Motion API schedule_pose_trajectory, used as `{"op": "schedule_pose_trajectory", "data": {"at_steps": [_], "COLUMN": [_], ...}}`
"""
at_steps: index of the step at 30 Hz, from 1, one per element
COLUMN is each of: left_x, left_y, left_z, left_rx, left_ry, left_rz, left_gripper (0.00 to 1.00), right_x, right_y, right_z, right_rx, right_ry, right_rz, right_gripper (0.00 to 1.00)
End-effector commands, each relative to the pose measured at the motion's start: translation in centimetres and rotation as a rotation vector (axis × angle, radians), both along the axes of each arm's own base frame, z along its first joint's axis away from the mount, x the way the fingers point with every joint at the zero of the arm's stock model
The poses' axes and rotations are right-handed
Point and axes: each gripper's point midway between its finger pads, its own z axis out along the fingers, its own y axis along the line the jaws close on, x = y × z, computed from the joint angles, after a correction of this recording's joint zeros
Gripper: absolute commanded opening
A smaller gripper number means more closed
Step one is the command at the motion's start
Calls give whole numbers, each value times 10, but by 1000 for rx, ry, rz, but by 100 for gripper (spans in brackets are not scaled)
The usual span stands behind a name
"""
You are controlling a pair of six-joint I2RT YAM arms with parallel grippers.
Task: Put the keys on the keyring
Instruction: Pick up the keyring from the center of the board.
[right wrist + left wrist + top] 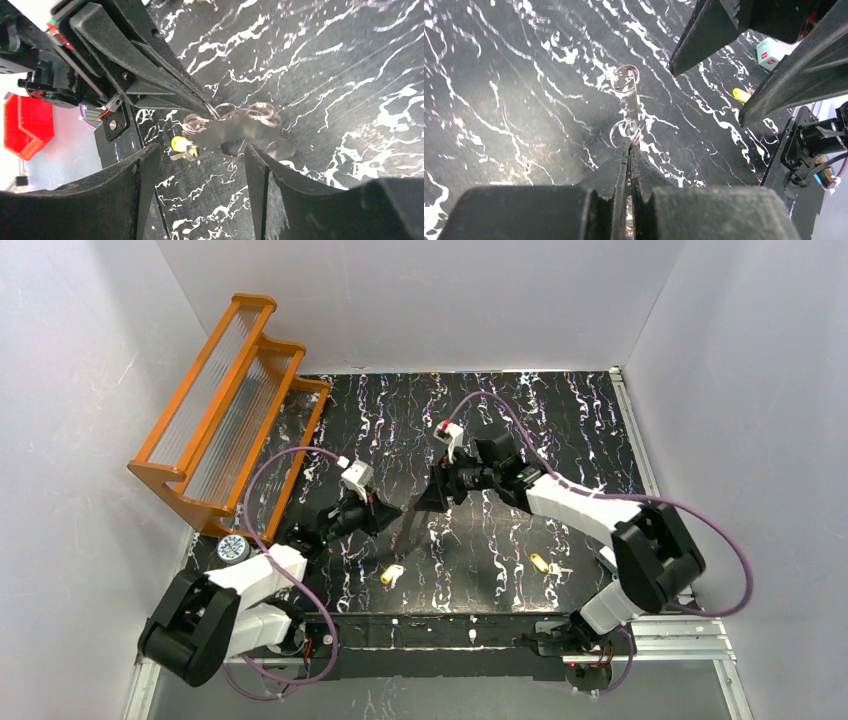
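Note:
The keyring [625, 80] is a thin silvery wire loop with small rings. My left gripper [630, 144] is shut on its near end and holds it over the black marbled mat. In the right wrist view the keyring [264, 113] hangs from the left gripper's fingertips [202, 100]. My right gripper [200, 152] stands open just short of it, with nothing between its fingers. From above, the left gripper [396, 511] and right gripper [433, 498] face each other closely. One yellow-headed key [392, 575] lies near the front centre. A second key [543, 563] lies to its right.
An orange slatted rack [225, 405] stands at the back left. A round grey object [232, 548] sits beside the left arm. White walls enclose the mat. A red bin [27, 125] lies beyond the mat's edge in the right wrist view.

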Motion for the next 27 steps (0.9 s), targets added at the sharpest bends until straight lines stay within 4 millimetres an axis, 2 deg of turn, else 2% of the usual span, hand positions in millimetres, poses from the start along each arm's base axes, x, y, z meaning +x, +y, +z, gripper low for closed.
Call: {"op": "schedule_pose_trajectory", "data": {"at_steps": [1,6,11,15,22,27], "left_x": [-9,-17,-32,-49,-78,-88], "left_y": [-2,-5,-12,-20,-30,-29], "left_z": [22,48,71,79,89,94], "left_rx": [2,-12,-22,-8,66,96], "left_ry": [-141,-287,-460,-580,-883,-1032], "left_rz": [-73,-124,-199,-280,-390,-412], "left_gripper": [0,0,0,0,0,0], "right_x": [2,-6,-30,-51,-63,-71], "right_y": [-9,-18,-25,-32,-40,-42], "right_z": [34,61,77,78,81,87], "right_rx": [45,92,184,251,269,285], "right_ry": [-173,-297,-449,-543,-618,-649], "right_rz": [-1,22,126,205,247,286], "right_gripper": [73,79,81,80,81,82]}}
